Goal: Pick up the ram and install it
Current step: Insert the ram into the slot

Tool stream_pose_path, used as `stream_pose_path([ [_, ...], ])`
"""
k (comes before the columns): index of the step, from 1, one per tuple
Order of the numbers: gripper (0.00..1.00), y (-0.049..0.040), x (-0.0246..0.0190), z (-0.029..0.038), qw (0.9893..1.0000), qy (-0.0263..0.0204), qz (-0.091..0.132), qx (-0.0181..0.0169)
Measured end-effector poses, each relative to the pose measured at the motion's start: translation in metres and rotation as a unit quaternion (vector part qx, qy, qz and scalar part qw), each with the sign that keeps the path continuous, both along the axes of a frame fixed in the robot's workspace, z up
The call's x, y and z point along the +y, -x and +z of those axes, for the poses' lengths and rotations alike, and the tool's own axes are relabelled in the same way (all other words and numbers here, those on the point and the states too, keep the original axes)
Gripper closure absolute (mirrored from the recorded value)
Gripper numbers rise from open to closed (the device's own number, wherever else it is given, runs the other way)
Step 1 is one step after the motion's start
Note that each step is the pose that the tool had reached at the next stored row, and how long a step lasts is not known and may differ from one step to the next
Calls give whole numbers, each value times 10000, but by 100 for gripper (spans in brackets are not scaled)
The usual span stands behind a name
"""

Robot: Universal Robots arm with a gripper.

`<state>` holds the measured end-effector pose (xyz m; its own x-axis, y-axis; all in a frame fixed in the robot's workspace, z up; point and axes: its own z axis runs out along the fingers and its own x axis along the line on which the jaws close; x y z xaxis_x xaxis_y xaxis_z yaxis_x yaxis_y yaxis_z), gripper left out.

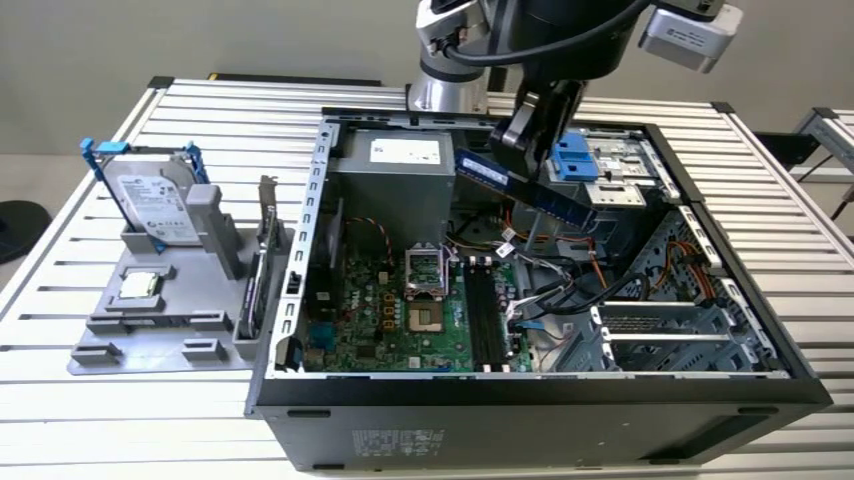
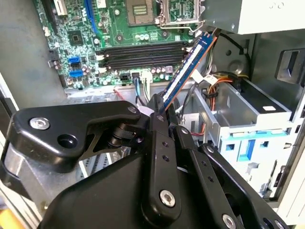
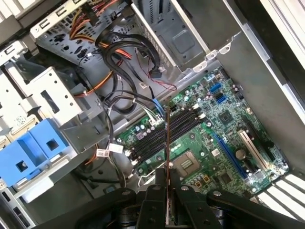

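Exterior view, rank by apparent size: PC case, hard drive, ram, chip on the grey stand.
1. PC case
2. hard drive and ram: not ranked. Similar length and the drive is wider, but the ram is held raised above the case, so nearness may skew it.
3. chip

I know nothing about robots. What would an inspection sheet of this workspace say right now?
Surface: white slatted table carrying an open computer case.
Job's things: ram, tilted above the case; memory slots on the green board look empty.
Clutter: grey stand at the exterior view's left holding a hard drive and an upright card.
Grippers: gripper shut on the ram.
Cables: black and orange wires loose inside the case.
Surroundings: grey wall behind the table.
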<state>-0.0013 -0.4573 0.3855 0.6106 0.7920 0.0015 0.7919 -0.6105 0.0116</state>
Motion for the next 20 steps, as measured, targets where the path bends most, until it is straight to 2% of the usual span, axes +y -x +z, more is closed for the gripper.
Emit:
stream_pose_path([
  [8,100,0,0,0,9993,0,-366,0],
  [20,100,0,0,0,9968,0,-800,0],
])
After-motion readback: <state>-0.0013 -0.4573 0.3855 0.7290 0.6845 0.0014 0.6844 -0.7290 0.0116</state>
